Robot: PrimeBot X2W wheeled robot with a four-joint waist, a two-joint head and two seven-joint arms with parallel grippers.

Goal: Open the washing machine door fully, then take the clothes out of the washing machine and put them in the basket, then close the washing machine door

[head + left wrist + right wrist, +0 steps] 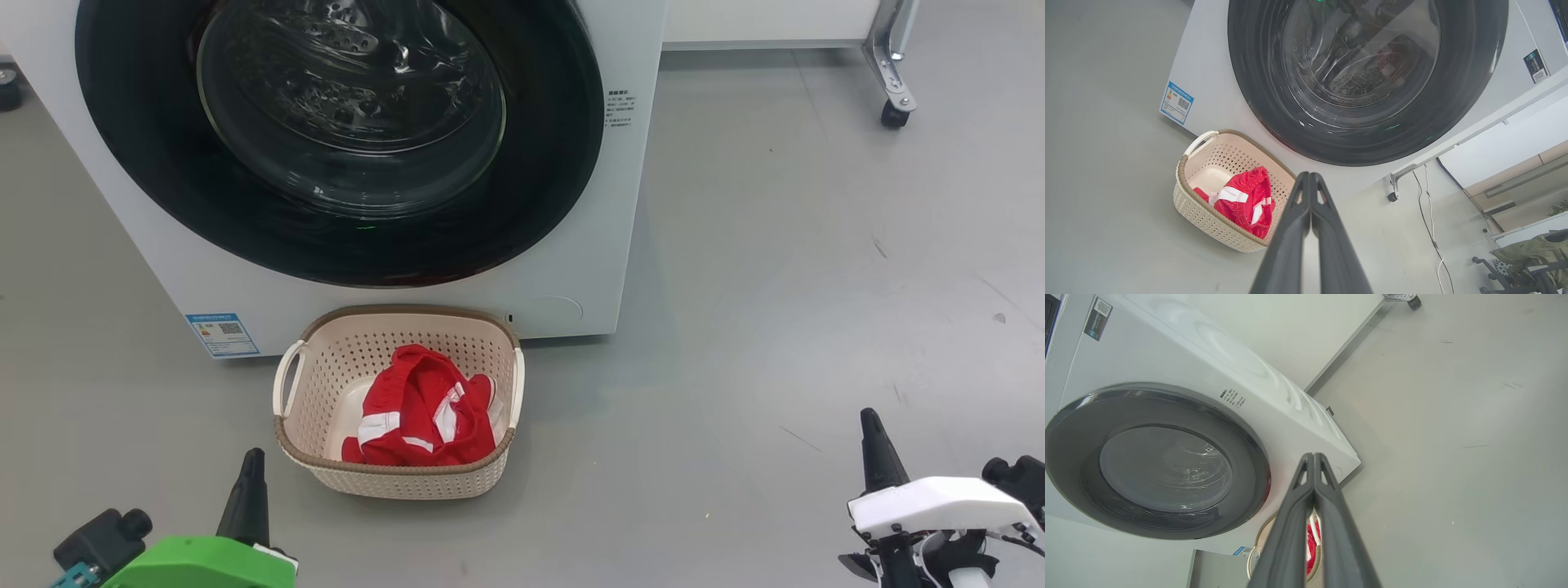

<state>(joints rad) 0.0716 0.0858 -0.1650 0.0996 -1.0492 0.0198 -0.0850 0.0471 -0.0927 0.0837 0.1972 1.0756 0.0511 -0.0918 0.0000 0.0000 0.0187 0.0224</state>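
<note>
Clothes of red fabric with white stripes lie heaped in the basket, toward its right side in the head view, and reach up to the near rim. We note the basket standing on the grey floor just before the washing machine, below the washing machine door. We find that door lying flush against the white front, with the steel drum visible through its glass window. A blue label sits at the lower left of the front panel. We record the left hand low at the near left of the basket, apart from it, its fingers pressed together and holding nothing. The right hand is well off to the right above bare floor, likewise pressed together and empty.
</note>
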